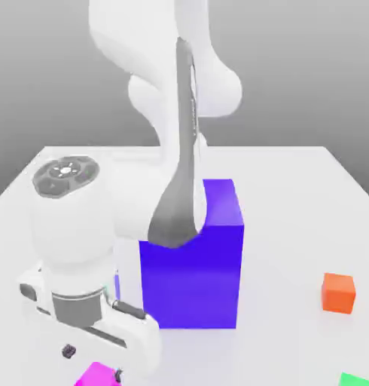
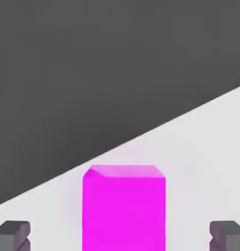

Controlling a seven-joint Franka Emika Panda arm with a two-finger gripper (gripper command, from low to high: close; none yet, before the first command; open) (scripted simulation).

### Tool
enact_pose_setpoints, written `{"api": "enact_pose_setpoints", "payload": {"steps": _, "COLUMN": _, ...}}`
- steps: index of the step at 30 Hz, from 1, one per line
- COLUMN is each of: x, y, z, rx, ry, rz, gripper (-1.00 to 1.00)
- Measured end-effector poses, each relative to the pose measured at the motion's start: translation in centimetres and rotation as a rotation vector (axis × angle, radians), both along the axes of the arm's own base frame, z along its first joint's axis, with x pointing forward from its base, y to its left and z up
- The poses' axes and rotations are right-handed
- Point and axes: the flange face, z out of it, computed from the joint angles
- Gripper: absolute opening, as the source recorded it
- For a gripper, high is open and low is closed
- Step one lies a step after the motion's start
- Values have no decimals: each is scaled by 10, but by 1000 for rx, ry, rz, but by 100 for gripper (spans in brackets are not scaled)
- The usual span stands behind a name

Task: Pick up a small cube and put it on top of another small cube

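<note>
White table (image 1: 293, 188) carries a blue block (image 1: 195, 271), orange cube (image 1: 339, 292), magenta cube (image 2: 124, 208).

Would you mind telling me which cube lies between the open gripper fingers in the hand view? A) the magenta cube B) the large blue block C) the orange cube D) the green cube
A: in the hand view the magenta cube sits between the two grey fingertips of the open gripper, which stand apart from its sides.

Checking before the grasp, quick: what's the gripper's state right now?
Gripper: open, holding nothing; jaws stand either side of the magenta cube.
</note>
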Motion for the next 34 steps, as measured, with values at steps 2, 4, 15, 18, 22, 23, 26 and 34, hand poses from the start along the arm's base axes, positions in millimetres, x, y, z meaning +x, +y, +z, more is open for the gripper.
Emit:
{"api": "enact_pose_setpoints", "payload": {"steps": 2, "x": -1, "y": 0, "z": -9, "rx": 0, "ry": 0, "rz": 0, "gripper": -100}}
{"api": "enact_pose_setpoints", "payload": {"steps": 4, "x": -1, "y": 0, "z": -9, "rx": 0, "ry": 0, "rz": 0, "gripper": -100}}
{"api": "enact_pose_setpoints", "payload": {"steps": 15, "x": 19, "y": 53, "z": 57, "rx": 4, "ry": 1, "rz": 211, "gripper": -100}}
{"api": "enact_pose_setpoints", "payload": {"steps": 18, "x": 35, "y": 122, "z": 68, "rx": 6, "ry": 2, "rz": 473, "gripper": -100}}
{"api": "enact_pose_setpoints", "payload": {"steps": 22, "x": 42, "y": 218, "z": 81, "rx": 7, "ry": 2, "rz": 822, "gripper": -100}}
{"api": "enact_pose_setpoints", "payload": {"steps": 23, "x": 41, "y": 243, "z": 85, "rx": 6, "ry": 2, "rz": 909, "gripper": -100}}
{"api": "enact_pose_setpoints", "payload": {"steps": 26, "x": 32, "y": 316, "z": 96, "rx": 6, "ry": 2, "rz": 1170, "gripper": -100}}
{"api": "enact_pose_setpoints", "payload": {"steps": 34, "x": 23, "y": 363, "z": 50, "rx": 2, "ry": 2, "rz": 1338, "gripper": 100}}
